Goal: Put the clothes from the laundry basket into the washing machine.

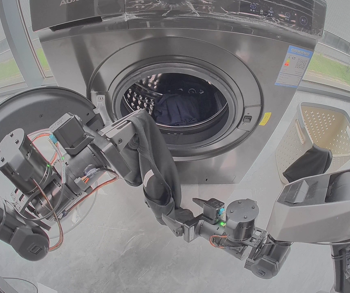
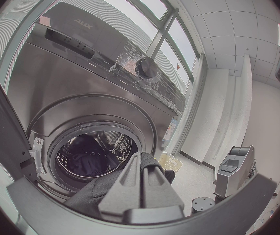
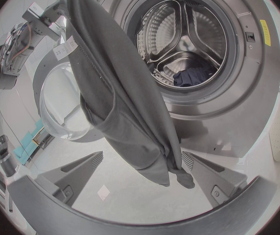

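Left hand point(image 2: 142, 162) raised, pinched shut on the garment point(image 1: 158, 159) — right hand point(image 3: 141, 156) lower (fingers spread wide).

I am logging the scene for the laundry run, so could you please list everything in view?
washing machine: one, silver, straight ahead, door open to the left
clothes: one heap, navy, in the drum
laundry basket: one, cream, right of the machine
cloth: one, black, over the basket rim
hanging garment: one, dark grey, before the drum
left gripper: shut on the hanging garment's top
right gripper: open, around its lower end

Floor point(image 1: 114, 257): washing machine point(image 1: 183, 49), laundry basket point(image 1: 325, 127).
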Tool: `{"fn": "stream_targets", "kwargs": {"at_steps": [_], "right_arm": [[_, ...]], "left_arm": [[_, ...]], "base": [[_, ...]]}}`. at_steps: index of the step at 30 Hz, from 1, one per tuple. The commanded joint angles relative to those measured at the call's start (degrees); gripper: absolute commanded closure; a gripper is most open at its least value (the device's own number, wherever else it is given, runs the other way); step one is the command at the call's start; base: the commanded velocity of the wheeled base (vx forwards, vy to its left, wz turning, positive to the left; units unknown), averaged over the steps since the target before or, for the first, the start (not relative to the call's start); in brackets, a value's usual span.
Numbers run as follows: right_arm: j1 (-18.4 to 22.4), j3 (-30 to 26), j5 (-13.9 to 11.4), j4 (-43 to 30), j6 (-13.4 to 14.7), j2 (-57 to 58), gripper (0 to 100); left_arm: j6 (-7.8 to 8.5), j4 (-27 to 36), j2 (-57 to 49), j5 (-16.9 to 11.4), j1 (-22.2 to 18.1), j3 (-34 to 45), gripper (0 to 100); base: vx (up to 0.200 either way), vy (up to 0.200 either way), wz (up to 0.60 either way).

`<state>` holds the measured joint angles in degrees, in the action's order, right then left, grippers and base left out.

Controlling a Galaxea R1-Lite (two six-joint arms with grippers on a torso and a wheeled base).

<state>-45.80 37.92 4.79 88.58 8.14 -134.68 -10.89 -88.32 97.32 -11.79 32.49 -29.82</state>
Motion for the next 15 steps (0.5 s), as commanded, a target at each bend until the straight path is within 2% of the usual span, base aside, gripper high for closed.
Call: {"fn": "stream_targets", "kwargs": {"at_steps": [1, 9, 15], "right_arm": [[0.71, 4.26, -0.04, 0.02, -0.15, -0.67, 0], [0.54, 6.9, -0.66, 0.02, -0.32, -0.93, 0], [1.24, 12.44, -1.19, -0.07, -1.2, -2.16, 0]], "left_arm": [[-0.1, -0.01, -1.08, -0.43, 0.65, 0.37, 100], [-0.01, -0.01, -1.17, -0.43, 0.91, 0.55, 100], [-0.01, -0.01, -1.25, -0.52, 1.09, 0.64, 100]], "base": [[0.0, 0.0, 0.0], [0.0, 0.0, 0.0], [0.0, 0.0, 0.0]]}}
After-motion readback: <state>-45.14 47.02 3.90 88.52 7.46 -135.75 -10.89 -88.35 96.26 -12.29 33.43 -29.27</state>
